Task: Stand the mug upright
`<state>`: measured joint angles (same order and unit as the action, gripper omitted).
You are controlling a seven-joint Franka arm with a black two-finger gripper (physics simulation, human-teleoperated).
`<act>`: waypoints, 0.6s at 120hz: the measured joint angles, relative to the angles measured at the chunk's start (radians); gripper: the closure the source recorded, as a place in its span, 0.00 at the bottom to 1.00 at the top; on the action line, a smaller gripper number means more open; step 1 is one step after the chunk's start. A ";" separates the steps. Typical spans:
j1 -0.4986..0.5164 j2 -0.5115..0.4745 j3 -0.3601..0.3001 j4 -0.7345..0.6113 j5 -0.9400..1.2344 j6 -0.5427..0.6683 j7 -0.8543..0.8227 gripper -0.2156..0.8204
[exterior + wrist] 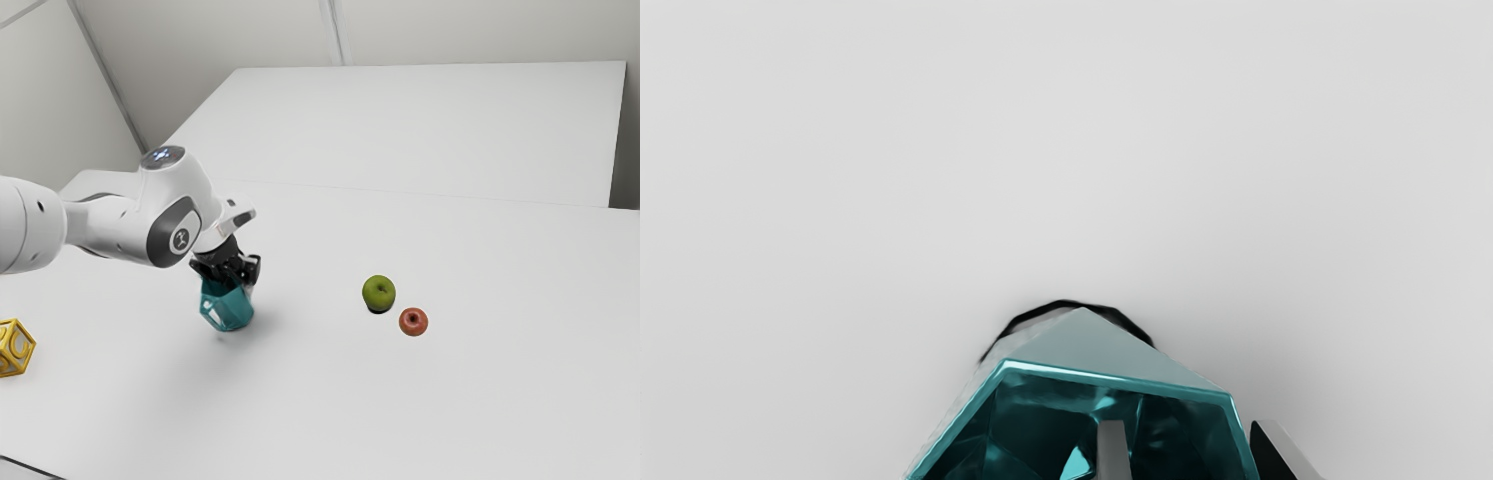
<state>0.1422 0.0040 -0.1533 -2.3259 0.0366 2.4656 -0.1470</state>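
Open, the claw (pixel 238 282) straddles the mug's wall, one finger inside, the other outside. Beneath it spreads the white worktop (pixel 510 400). The teal mug (pixel 233 309) sits under the claw, mouth toward it. Toward the exterior view's left lies a yellow block (pixel 14 349); toward its right, a green apple (pixel 378 292) near a smaller red fruit (pixel 413 321).

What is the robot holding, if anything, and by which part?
That can't be told: the hand is at the open rim of the glossy, faceted teal mug, but whether it actually grips there isn't clear.
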 joint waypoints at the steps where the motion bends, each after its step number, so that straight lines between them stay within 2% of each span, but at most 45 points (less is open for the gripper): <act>1: 0.000 -0.001 0.000 0.000 0.000 0.000 0.000 0.67; 41: -0.026 -0.064 -0.001 0.000 0.000 -0.002 0.000 0.55; 72: -0.050 -0.103 -0.002 0.027 -0.005 -0.033 0.000 0.33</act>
<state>0.0919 -0.0991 -0.1552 -2.2988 0.0317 2.4325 -0.1471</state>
